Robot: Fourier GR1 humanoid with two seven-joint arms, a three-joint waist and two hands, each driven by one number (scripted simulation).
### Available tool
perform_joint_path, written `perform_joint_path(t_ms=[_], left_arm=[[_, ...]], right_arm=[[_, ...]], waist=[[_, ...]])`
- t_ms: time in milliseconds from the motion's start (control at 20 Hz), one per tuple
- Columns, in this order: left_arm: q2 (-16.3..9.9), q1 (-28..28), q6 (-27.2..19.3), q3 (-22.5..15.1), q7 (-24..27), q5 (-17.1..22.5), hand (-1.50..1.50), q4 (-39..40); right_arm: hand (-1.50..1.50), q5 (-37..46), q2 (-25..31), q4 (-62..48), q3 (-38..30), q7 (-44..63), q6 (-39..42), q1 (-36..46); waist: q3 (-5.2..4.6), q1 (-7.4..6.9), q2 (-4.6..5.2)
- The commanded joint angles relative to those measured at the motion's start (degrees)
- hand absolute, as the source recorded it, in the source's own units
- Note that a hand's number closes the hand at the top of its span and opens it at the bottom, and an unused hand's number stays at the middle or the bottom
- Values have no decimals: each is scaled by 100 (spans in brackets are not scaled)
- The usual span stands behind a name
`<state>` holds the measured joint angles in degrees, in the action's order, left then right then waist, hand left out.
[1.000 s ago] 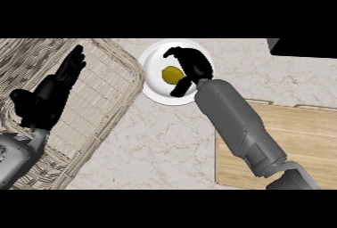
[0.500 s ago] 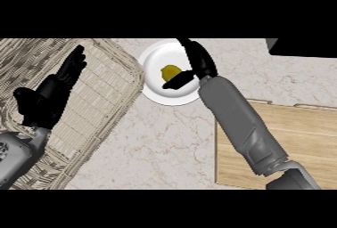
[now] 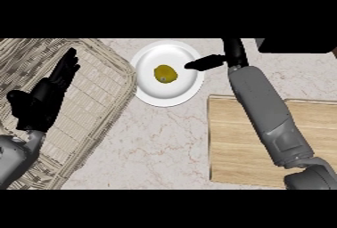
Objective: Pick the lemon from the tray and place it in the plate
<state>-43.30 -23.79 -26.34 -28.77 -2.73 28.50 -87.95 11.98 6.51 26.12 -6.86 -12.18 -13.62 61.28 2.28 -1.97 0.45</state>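
Lemon (image 3: 164, 74): sat alone on plate (image 3: 153, 95); placement judged complete.
Right hand (image 3: 222, 59): fingers released, at plate's rim.
Left hand (image 3: 47, 91): fingers straight, resting over tray (image 3: 99, 84).

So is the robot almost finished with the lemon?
Pretty much. The lemon already lies on the white plate, out of the wicker tray. The right hand is open at the plate's right edge, not touching the lemon. The left hand rests open over the tray. Nothing is being held, so all that looks left is moving the right arm away.
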Motion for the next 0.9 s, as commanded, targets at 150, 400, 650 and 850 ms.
perform_joint_path(t_ms=[150,400,650,850], left_arm=[[557,279,-163,-228,145,31,0,334],[544,419,-339,-439,276,-86,0,236],[509,262,-292,-411,296,-22,0,371],[394,145,-176,-354,245,141,0,344]], right_arm=[[-150,-293,790,-297,-364,-566,800,-304],[-150,-316,1340,-541,-465,-1000,1280,-513],[-150,-361,1476,-732,-549,-1144,1493,-410],[-150,-367,1869,-953,-626,-1313,1800,-413]], waist=[[-224,98,76],[-218,17,98],[-221,4,90],[-216,-38,121]])
